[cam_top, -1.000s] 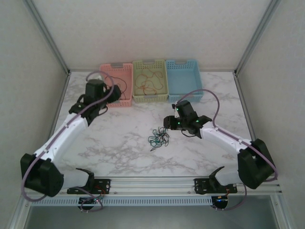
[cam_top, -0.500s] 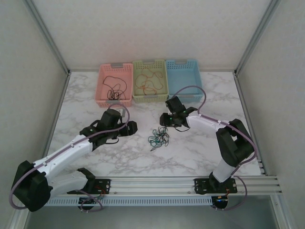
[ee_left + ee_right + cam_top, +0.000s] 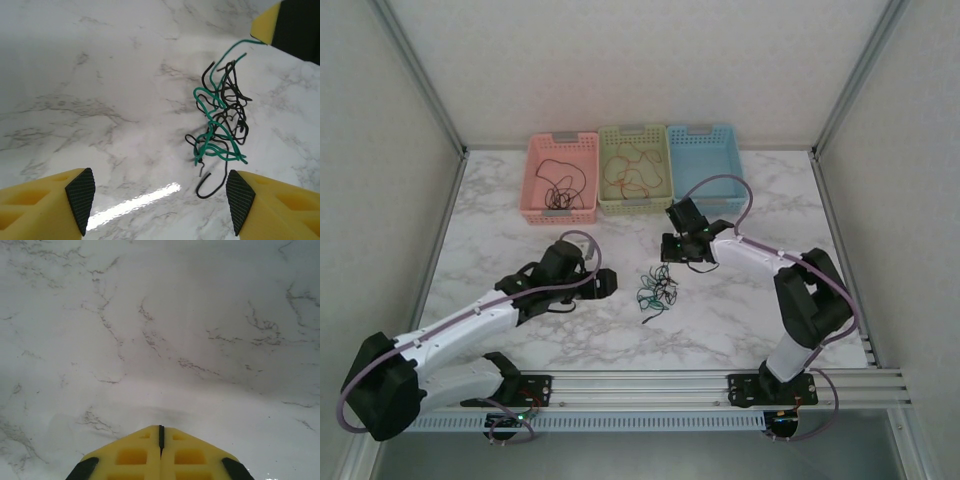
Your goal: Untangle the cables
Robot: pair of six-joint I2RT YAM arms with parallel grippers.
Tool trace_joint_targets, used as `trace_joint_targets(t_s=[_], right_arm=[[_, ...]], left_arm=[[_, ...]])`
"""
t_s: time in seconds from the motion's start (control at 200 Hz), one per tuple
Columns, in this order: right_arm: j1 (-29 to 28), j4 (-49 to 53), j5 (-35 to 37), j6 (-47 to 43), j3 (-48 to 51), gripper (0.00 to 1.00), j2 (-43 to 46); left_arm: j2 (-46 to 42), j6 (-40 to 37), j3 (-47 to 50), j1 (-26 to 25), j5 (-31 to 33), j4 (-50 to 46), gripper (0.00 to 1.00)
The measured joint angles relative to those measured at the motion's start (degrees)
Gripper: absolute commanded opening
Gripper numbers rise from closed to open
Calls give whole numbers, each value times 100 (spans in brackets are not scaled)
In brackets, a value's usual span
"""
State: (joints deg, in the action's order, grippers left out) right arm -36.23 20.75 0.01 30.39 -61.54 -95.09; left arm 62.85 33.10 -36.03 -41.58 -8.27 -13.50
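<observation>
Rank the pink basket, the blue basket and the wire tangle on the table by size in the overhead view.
Largest: pink basket and blue basket, which look alike in size, so I won't rank them.
Smallest: wire tangle, by far.

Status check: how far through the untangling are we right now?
Done: a black wire lies in the pink basket, a red-orange wire in the green basket. In hand: the shut right tool seems to pinch a teal-green wire leading out of the tangle, with the left tool open beside it. Left: teal-green and black strands there are knotted together.
</observation>
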Motion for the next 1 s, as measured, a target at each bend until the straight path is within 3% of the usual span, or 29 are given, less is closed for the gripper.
trace_joint_targets(t_s=[0.38,1.001], right_arm=[[0,-125,-4,2,330,0,822],[114,-221,-26,44,601,0,914]], left_arm=[[951,-4,-42,-490,-706,986,82],[2612,-55,-1156,-686,-966,1585,73]])
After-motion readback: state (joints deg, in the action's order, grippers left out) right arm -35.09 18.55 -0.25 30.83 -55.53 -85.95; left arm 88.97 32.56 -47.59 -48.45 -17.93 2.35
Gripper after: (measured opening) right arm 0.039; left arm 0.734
